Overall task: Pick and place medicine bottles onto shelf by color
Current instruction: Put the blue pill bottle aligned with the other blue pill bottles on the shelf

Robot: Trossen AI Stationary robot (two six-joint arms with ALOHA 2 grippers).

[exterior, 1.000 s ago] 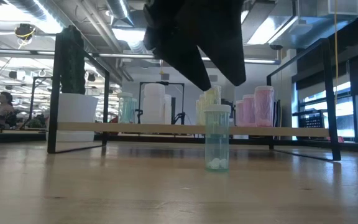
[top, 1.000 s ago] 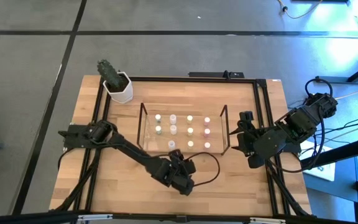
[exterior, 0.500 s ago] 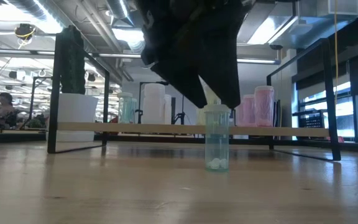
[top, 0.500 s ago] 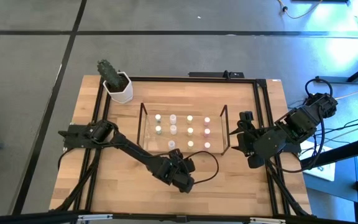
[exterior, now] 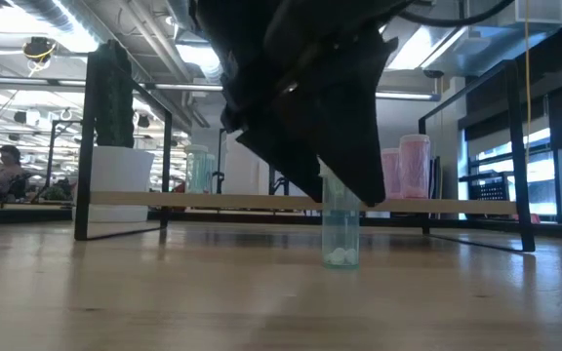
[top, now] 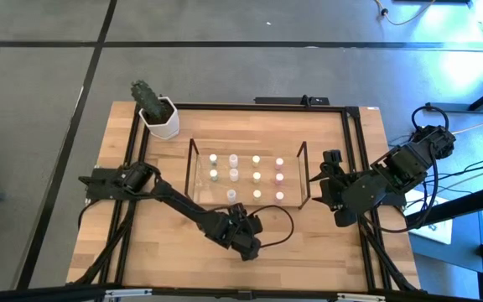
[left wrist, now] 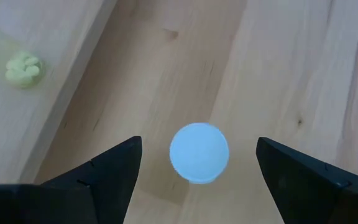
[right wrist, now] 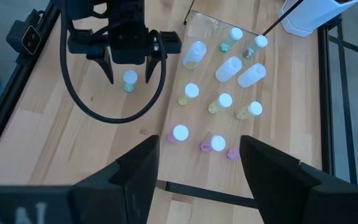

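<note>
Your left end effector (left wrist: 197, 165) hangs low over the front part of the wooden surface (top: 166, 243), just in front of the shelf (top: 194, 168). Its two dark fingers (left wrist: 98, 174) stand wide apart, and the loose bottle (left wrist: 199, 153) stands upright between them — centred in the gap, with bare wood showing on either side of its white cap, so neither finger touches it. In the low view the same bottle (exterior: 341, 229) is a clear, bluish cylinder with small white pills at its bottom, standing on the surface while the dark end effector (exterior: 344, 185) reaches down over its top; the fingertips sit at about cap height, and the body below is uncovered. The right wrist view shows it too: the bottle (right wrist: 130, 80) between the left arm's fingers (right wrist: 108, 65), apart from the shelf's front edge.

On the shelf, the other medicine bottles (top: 256, 176) stand in rows — pinkish ones toward the right end, yellowish and whitish ones in the middle, greenish ones to the left. A white plant pot (top: 163, 120) sits at the surface's back left corner.

Your right end effector (right wrist: 197, 162) waits at the right edge of the surface, beside the shelf's right end, fingers spread and holding nothing.
</note>
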